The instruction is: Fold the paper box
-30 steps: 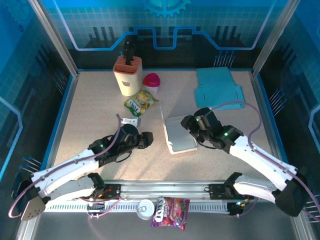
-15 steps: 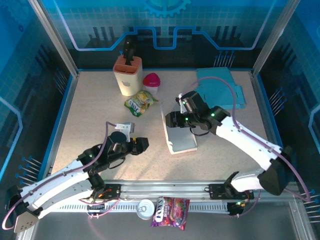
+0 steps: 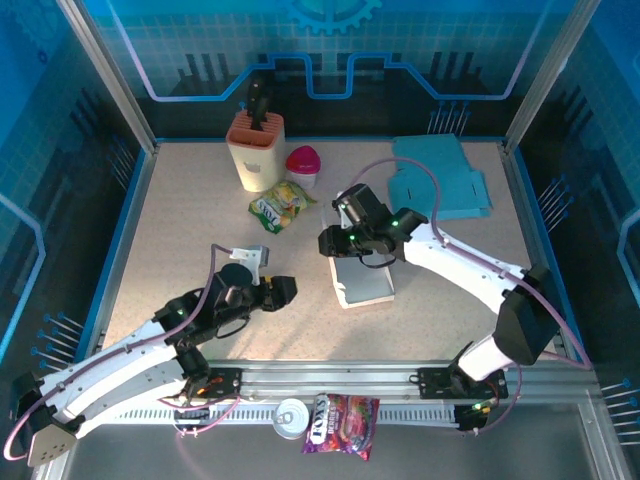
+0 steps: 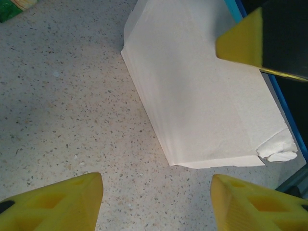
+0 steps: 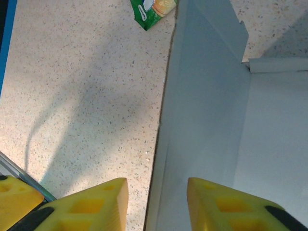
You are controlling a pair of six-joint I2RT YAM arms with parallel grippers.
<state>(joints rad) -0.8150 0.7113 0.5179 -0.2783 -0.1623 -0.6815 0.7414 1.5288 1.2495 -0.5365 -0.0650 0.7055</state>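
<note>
**Task item.** The paper box (image 3: 365, 280) is found lying on the table (image 3: 180, 230), near its middle and just to the right of centre. From the left wrist view, the box (image 4: 202, 91) is seen as a white slab flat on the speckled surface, with one near corner crumpled. From the right wrist view, one long side wall of the box (image 5: 207, 110) is seen raised, with the box floor beyond it.

**Right gripper.** The right gripper (image 3: 335, 240) is held over the far left end of the box. Its fingers (image 5: 91, 204) are set narrowly apart, one on each side of the raised wall's edge. A strip of table is visible between the outer finger and the wall, so no clamping is recorded.

**Left gripper.** The left gripper (image 3: 283, 291) is positioned well above the table, just left of the box and apart from it. Its fingers (image 4: 62, 202) are partly open, with bare table between them.

**Other items.** A green snack bag (image 3: 283, 205) is noted beyond the box, with a knife block (image 3: 257, 150) behind it. Blue flat sheets (image 3: 440, 178) are lying at the far right.
</note>
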